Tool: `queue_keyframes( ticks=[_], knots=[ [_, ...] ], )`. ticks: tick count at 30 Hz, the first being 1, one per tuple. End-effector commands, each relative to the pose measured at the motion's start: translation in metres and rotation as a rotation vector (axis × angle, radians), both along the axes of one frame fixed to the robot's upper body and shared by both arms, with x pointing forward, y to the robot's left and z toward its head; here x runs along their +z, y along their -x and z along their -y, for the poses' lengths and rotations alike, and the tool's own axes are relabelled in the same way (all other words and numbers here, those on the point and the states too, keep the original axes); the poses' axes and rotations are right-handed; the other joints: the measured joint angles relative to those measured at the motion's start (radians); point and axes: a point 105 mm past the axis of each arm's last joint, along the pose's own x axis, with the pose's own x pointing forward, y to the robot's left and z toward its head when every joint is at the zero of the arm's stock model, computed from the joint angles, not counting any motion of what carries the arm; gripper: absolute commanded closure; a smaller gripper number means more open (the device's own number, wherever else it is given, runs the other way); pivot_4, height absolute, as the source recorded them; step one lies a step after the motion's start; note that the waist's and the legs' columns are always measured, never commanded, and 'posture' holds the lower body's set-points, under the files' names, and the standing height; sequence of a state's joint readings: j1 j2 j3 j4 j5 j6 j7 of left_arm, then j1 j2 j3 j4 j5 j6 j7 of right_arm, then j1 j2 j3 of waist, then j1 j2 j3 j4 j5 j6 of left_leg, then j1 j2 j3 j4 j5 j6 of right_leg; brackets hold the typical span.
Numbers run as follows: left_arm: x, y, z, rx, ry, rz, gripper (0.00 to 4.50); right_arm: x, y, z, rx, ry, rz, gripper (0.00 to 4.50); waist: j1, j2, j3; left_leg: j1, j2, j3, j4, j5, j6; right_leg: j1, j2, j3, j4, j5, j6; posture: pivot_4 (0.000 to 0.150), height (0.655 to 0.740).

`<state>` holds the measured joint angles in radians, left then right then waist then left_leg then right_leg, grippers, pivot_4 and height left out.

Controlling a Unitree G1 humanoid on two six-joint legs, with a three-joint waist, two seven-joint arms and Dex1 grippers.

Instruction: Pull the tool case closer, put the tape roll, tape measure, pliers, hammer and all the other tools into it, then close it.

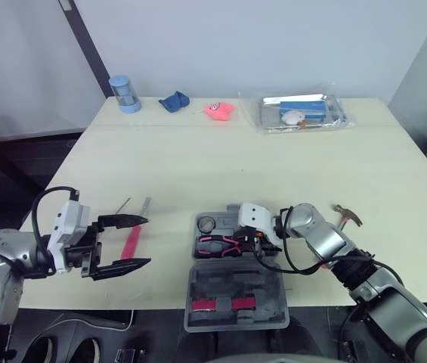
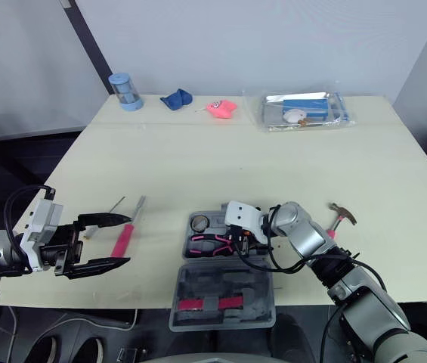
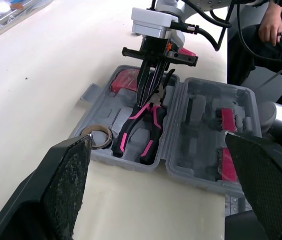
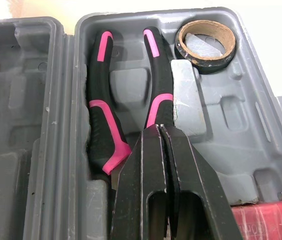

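Observation:
The grey tool case (image 1: 213, 287) lies open at the table's front edge, its lid hanging over the edge. In its base lie a tape roll (image 4: 205, 45), pink-and-black pliers (image 4: 103, 120) and a red tape measure (image 4: 265, 220). My right gripper (image 4: 159, 129) is shut, its tips down on the pliers' head, which they hide. I see nothing held between the fingers. A pink-handled hammer (image 1: 345, 215) lies on the table right of the case. At the left, my left gripper (image 1: 126, 243) hangs open above a pink-handled screwdriver (image 1: 132, 242), beside a thin metal tool (image 1: 122, 205).
Along the far edge stand a blue cup (image 1: 125, 93), a blue cloth (image 1: 174, 100), a pink toy (image 1: 218, 110) and a clear tray of items (image 1: 301, 113). A person's hand (image 3: 270, 25) shows beyond the table's front edge in the left wrist view.

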<state>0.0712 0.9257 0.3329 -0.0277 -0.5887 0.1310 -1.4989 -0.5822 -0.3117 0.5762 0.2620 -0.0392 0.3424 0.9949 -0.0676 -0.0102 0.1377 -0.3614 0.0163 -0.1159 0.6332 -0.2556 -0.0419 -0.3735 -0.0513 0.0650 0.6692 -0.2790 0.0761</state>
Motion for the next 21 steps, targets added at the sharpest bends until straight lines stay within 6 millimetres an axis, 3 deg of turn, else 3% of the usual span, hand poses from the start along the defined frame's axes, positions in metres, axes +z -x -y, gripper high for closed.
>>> queue_keyframes(
  ticks=[1,5,12,19,21],
  knots=[
    [0.003,-0.001,0.005,-0.012,-0.001,0.022,0.00,-0.046,0.008,0.029,-0.109,0.122,-0.110,4.43,0.000,0.000,0.000,0.000,0.000,0.000,0.000,0.000,0.000,0.000,0.000,0.000,0.000,0.000,0.000,0.150,0.7400],
    [-0.003,-0.003,0.003,0.018,-0.007,0.023,0.00,-0.004,0.001,0.015,-0.087,-0.073,0.001,4.43,0.003,0.001,0.003,-0.002,0.001,0.000,0.000,0.000,0.000,-0.001,0.001,0.000,0.000,0.000,0.000,0.150,0.7400],
    [-0.009,-0.003,0.000,0.049,-0.013,0.020,0.00,0.042,0.002,0.022,-0.118,-0.267,0.093,4.43,0.007,0.005,0.020,-0.009,0.001,-0.001,0.000,0.000,0.000,-0.006,0.000,0.000,-0.001,0.000,0.000,0.150,0.7400],
    [-0.020,-0.003,-0.005,0.091,-0.024,0.005,0.00,0.068,0.023,0.052,-0.110,-0.383,0.123,4.43,0.003,0.005,0.025,-0.019,0.001,-0.001,0.000,0.000,0.000,-0.015,0.000,-0.001,-0.002,0.000,0.000,0.150,0.7400],
    [-0.026,-0.003,-0.005,0.097,-0.020,-0.012,0.60,0.067,0.034,0.073,-0.110,-0.388,0.145,4.50,0.008,0.005,0.026,-0.019,0.001,-0.001,0.000,0.000,0.000,-0.015,0.000,-0.001,-0.002,0.000,0.000,0.150,0.7400]
  ],
)
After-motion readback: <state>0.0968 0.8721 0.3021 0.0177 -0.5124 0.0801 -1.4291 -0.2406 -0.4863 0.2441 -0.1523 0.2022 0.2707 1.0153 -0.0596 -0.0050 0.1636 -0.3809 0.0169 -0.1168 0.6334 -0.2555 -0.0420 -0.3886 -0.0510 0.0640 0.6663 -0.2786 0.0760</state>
